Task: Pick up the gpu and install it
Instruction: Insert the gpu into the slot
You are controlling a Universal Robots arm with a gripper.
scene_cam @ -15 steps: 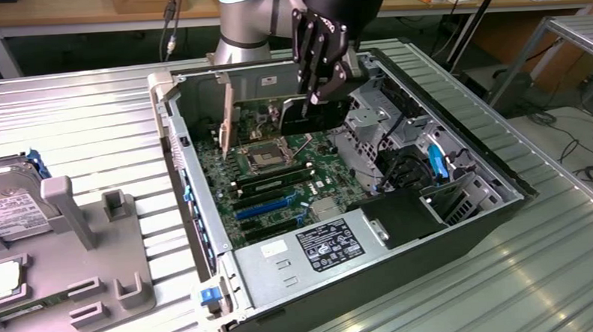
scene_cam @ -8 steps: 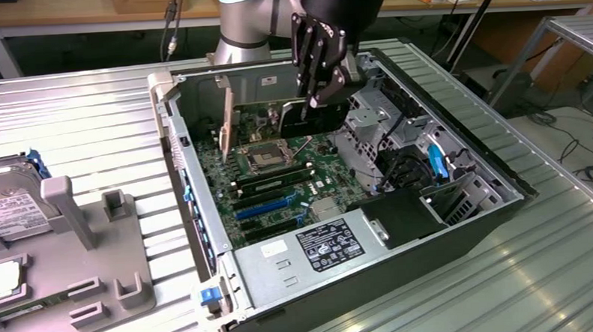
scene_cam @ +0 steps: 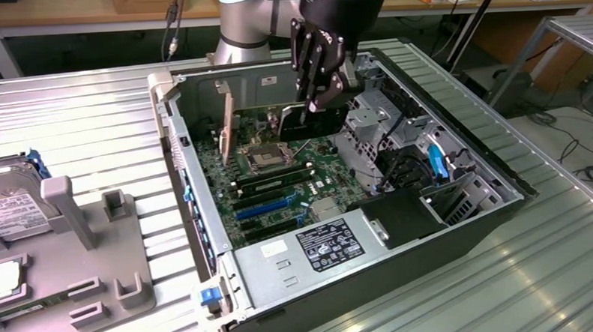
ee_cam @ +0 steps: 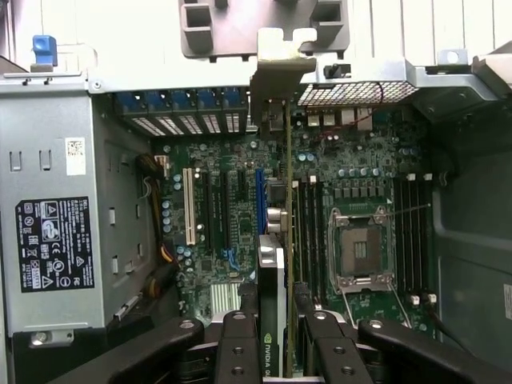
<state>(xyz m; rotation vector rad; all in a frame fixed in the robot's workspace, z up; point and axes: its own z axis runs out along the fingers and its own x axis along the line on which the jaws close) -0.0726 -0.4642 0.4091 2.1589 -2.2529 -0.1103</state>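
Tool (ee_cam: 276,312) is seen closed narrow on the gpu (ee_cam: 271,276), with fingers (ee_cam: 238,352) pressed against both flat sides at the end away from the bracket (ee_cam: 280,60). The gpu is held upright, edge-on, inside the open case (scene_cam: 479,225) over the motherboard (ee_cam: 224,160), bracket end toward the rear slot openings. Whether it is seated cannot be told. The card is judged light, stiff and fragile; board flex and knocks to components are to be avoided. Hold is best taken on the cooler shroud and flat faces, not the contact edge. Power supply (ee_cam: 56,224) is noted beside the board. The case is set on a ribbed surface (scene_cam: 94,130).
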